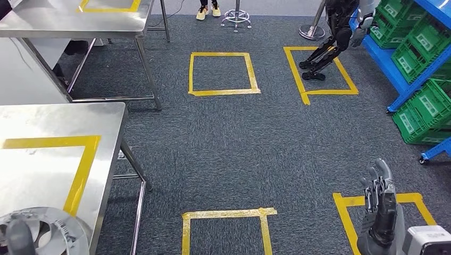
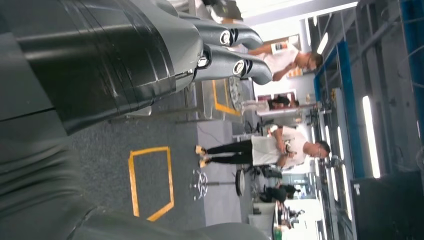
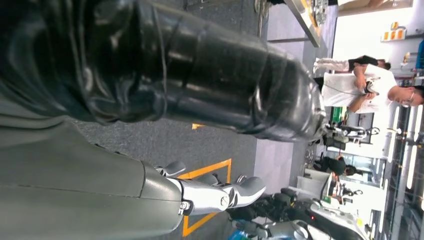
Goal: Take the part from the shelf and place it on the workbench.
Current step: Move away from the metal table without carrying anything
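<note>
Head view, lower left of the frame: the round grey part (image 1: 40, 234), a ribbed disc, sits at the near edge of the steel tabletop (image 1: 58, 119), with the left hand (image 1: 18, 237) over it; its fingers do not grip it. Lower right, the right hand (image 1: 380, 210) hangs with fingers straight and apart, empty. Judged so, setting off for the shelf is the step in hand; next comes turning right, away from the table. Upper right stands the blue shelf (image 1: 396, 79) with green crates (image 1: 420, 42). Left wrist view adds a standing person (image 2: 272, 150).
</note>
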